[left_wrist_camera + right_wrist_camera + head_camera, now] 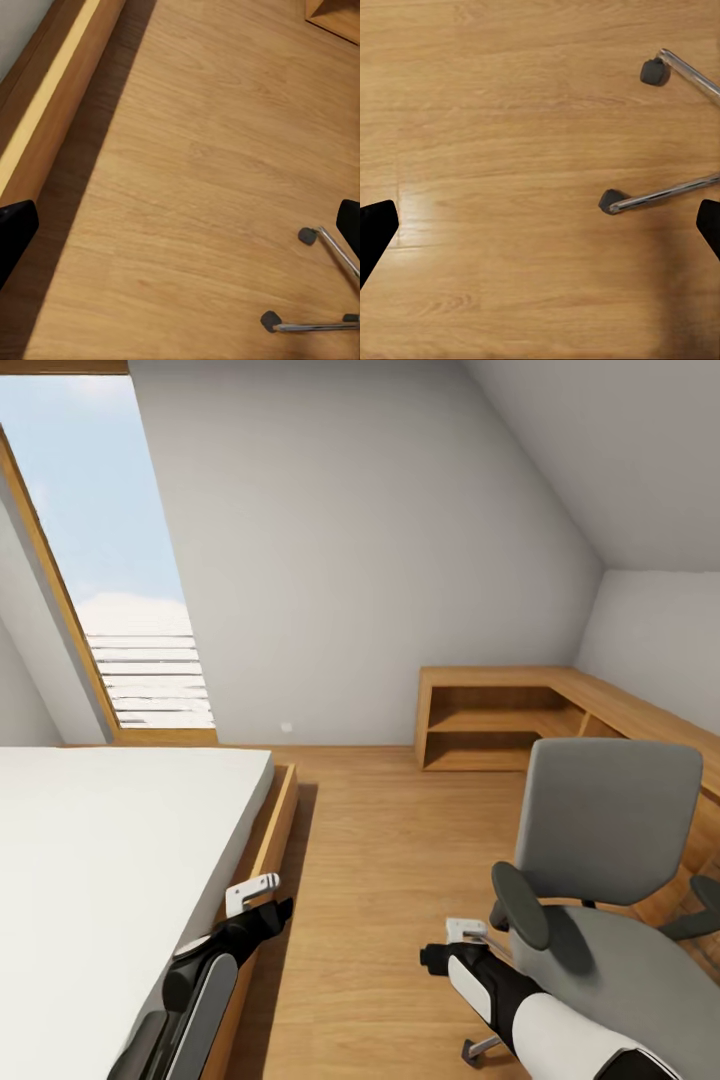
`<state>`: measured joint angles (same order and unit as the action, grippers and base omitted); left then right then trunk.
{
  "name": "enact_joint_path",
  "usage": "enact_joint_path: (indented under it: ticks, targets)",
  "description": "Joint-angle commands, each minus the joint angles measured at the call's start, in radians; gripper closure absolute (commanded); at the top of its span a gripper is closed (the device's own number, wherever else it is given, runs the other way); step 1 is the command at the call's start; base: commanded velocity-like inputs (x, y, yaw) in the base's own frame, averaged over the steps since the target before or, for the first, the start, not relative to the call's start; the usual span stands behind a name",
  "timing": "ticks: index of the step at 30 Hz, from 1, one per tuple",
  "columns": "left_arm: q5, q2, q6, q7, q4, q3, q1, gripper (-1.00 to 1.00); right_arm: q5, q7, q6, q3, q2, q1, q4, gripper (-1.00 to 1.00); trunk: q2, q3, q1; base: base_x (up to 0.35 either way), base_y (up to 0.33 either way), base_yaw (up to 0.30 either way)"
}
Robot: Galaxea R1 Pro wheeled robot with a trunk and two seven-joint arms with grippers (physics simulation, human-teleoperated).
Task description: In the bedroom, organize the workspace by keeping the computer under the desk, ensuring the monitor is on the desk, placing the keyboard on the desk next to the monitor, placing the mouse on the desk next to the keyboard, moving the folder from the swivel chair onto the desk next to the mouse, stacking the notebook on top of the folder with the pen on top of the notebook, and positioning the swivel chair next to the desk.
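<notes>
The swivel chair, grey with black armrests, stands at the lower right on the wood floor of the bedroom, and its seat looks bare. Its chrome legs and black casters show in both wrist views. My right gripper hangs open over the floor, just left of the chair's near armrest. My left gripper is open too, held beside the bed's wooden frame. The desk, computer, monitor, keyboard, mouse, folder, notebook and pen are out of view.
A white bed on a wooden frame fills the left side. A low wooden shelf unit runs along the far right corner under the sloped ceiling. A tall window is at the left. Open floor lies between bed and chair.
</notes>
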<state>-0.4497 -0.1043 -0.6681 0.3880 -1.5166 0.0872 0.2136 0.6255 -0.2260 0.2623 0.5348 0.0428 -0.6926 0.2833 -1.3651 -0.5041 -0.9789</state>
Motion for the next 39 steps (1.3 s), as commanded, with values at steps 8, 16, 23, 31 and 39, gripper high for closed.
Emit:
enact_joint_path:
  ticks: [8,16,23,31,39]
  targets:
    - [-0.010,0.000,-0.002,0.009,-0.002,0.002,0.000,-1.00,0.010,-0.009,0.019,0.008,-0.003,-0.001,0.002,-1.00,-0.057,-0.026,-0.031,0.000,0.000,0.000]
    - [-0.010,0.000,-0.002,0.010,-0.002,0.000,0.000,-1.00,0.010,-0.012,0.020,0.008,-0.002,-0.001,0.003,-1.00,-0.113,-0.051,-0.061,0.000,0.000,0.000]
    - [-0.010,0.001,-0.002,0.010,-0.002,0.000,0.000,-1.00,0.010,-0.012,0.020,0.007,-0.004,-0.001,0.003,-1.00,-0.162,-0.073,-0.088,0.000,0.000,0.000]
    - [-0.010,0.001,-0.002,0.010,-0.002,0.000,0.000,-1.00,0.010,-0.012,0.021,0.006,-0.022,-0.002,0.002,-1.00,-0.218,-0.098,-0.119,0.000,0.000,0.000]
    - [-0.010,0.002,-0.002,0.009,-0.002,0.000,0.000,-1.00,0.012,-0.011,0.021,0.004,-0.037,-0.002,0.002,-1.00,-0.274,-0.123,-0.150,0.000,0.000,0.000]
